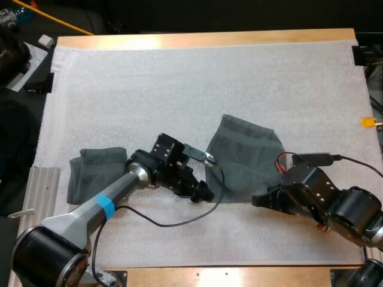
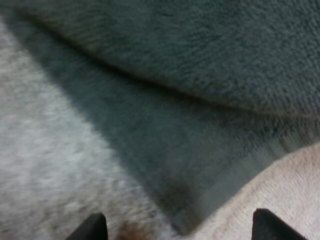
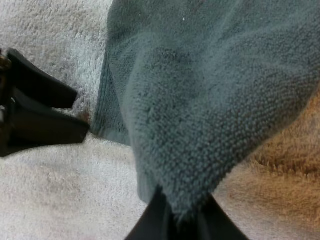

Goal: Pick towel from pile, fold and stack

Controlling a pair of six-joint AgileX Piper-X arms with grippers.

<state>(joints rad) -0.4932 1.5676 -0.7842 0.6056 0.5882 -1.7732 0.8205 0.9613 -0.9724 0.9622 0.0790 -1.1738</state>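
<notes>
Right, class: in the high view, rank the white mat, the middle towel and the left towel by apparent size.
1. white mat, by far the largest
2. middle towel
3. left towel, clearly smaller

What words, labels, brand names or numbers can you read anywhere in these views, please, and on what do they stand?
There are none to read. No lettering shows on the grey-green towel pinched by the right gripper, the other towel, the white mat or the left gripper.
</notes>
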